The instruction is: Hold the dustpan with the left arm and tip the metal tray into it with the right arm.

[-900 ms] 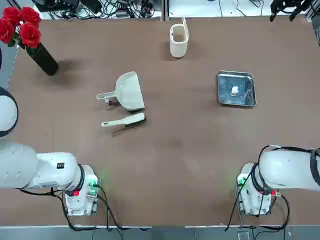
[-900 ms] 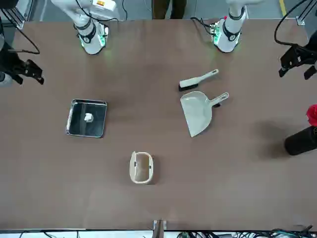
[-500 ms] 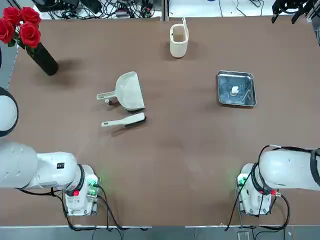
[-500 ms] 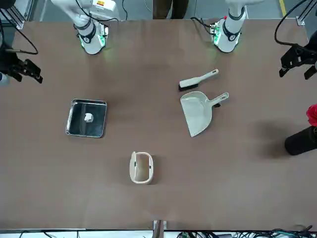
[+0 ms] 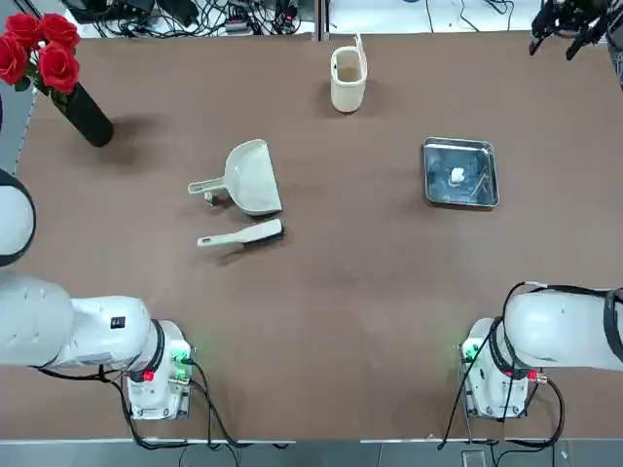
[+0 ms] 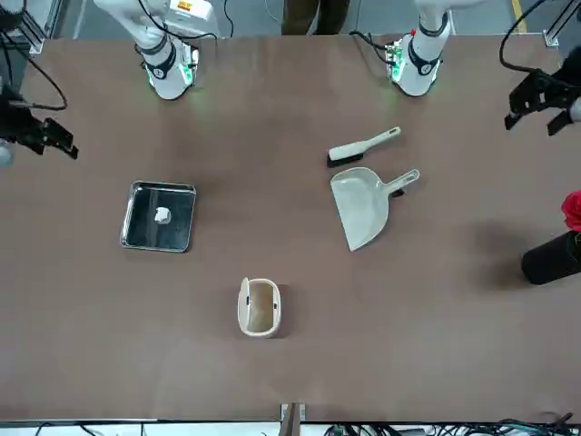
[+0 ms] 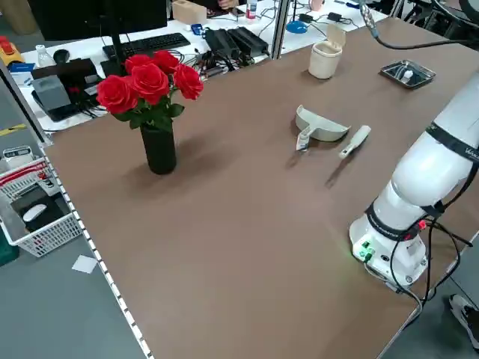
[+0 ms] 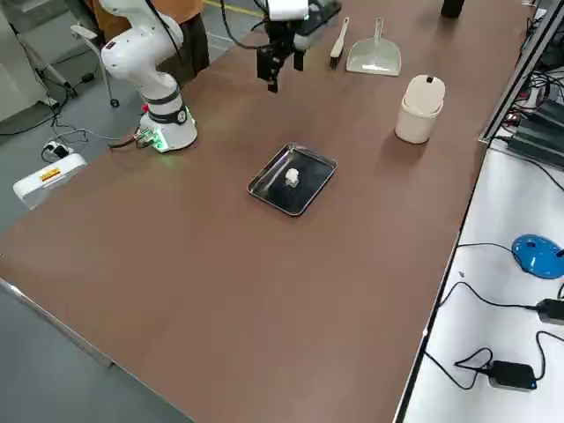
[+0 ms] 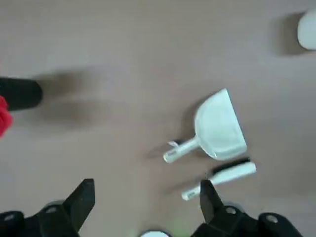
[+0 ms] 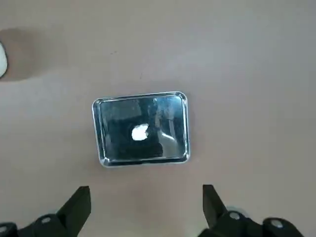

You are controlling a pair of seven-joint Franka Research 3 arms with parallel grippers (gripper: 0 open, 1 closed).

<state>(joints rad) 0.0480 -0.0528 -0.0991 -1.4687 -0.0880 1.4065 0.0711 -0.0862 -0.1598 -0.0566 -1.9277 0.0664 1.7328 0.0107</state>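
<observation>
My left gripper (image 9: 145,197) hangs high above the table (image 5: 341,292), its 2 fingers (image 9: 83,200) spread wide with nothing between them. Through its wrist camera I look straight down on the dustpan (image 9: 217,129), which lies flat on the brown surface with its stubby handle pointing away from the wide mouth. The brush (image 9: 219,177) lies just beside the dustpan, apart from it, near the handle side.

My right gripper (image 10: 145,200) also hangs well above the table, fingers wide apart and empty. Below it sits the tray (image 10: 141,128), flat on the table, with 1 small white lump (image 10: 140,132) near its middle.

From overhead, the dustpan (image 5: 249,178) is in the left half of the table, mouth toward the right and a little toward the far edge, handle out to the left. The brush (image 5: 240,234) is just nearer to my bases than the dustpan. The tray (image 5: 459,172) is in the right half, well apart from the dustpan. A cream cup (image 5: 348,77) stands upright near the far edge, between the 2 in left-right terms. A dark vase with red roses (image 5: 58,78) stands at the far left corner.

In the front view, my left gripper (image 6: 545,95) shows at that picture's right edge and my right gripper (image 6: 36,136) at its left edge, both clear of every object.
</observation>
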